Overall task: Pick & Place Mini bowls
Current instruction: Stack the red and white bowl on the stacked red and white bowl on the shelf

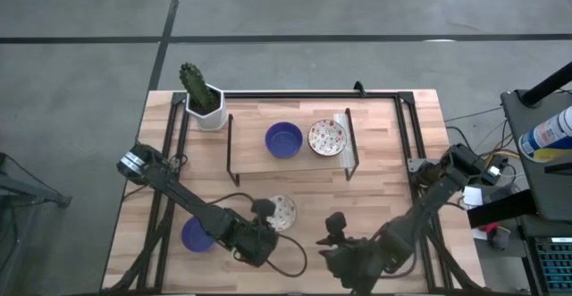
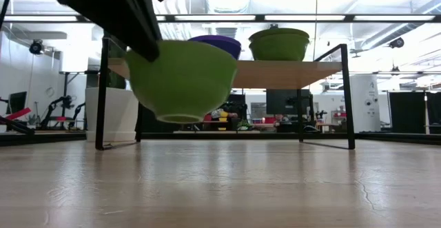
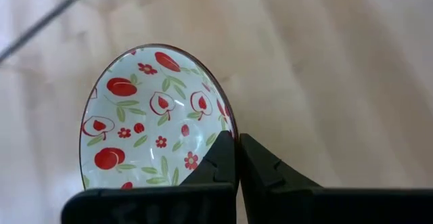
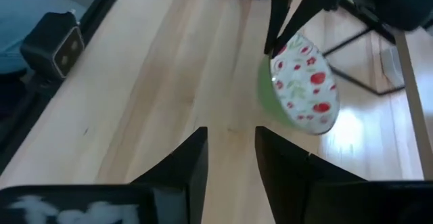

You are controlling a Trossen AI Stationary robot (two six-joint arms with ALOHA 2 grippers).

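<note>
Landmark: shelf rack (image 1: pixel 288 157) at the back-centre of the surface (image 1: pixel 375 207).

- On the rack: two mini bowls side by side, plain one (image 1: pixel 283 139) on the left, patterned one (image 1: pixel 327 137) on the right, near each other but apart.
- Cactus pot (image 1: pixel 207 110) just left of the rack, at the surface's back-left corner.
- In front of the rack: third patterned bowl (image 1: pixel 281 211), off the surface, rim pinched in the left gripper (image 1: pixel 261 214).
- Front-left of the rack, near the surface's left edge: another plain bowl (image 1: pixel 197 235), partly under the left arm.
- Right gripper (image 1: pixel 336 227) front-right of the rack, beside the held bowl, not touching it.
</note>
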